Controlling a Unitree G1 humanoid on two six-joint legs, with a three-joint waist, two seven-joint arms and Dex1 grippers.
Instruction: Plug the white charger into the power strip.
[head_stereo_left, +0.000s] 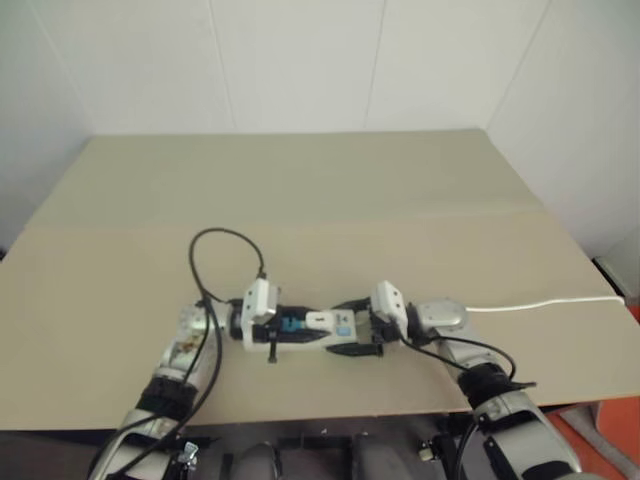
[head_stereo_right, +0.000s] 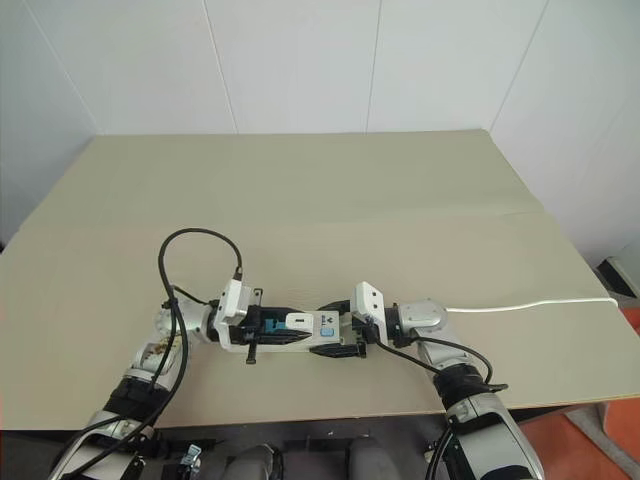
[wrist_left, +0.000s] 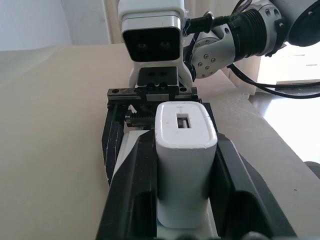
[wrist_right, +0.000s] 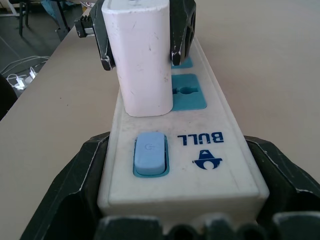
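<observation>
Right wrist view, nearest first: right gripper (wrist_right: 182, 220) is clamped across the switch end of the power strip (wrist_right: 192, 145), one black finger (wrist_right: 65, 195) on each long side, jaws wide bc the strip is wide. Judged reason: it pins the strip to the table (head_stereo_left: 300, 200) so it can't slide or tip when pushed on from above. Just past those fingertips sits the blue switch (wrist_right: 150, 154), then the white charger (wrist_right: 142, 55), upright, base resting on the strip's top face beside a blue socket (wrist_right: 186, 91). Whether the prongs are seated can't be told.

Farther along, left gripper (wrist_left: 182, 172) is closed on the charger, fingers flat on two opposite sides w/ its top left bare. That probably keeps it vertical for a straight press. Beyond the right wrist, the strip's cord (head_stereo_left: 545, 302) trails off toward the table edge.
</observation>
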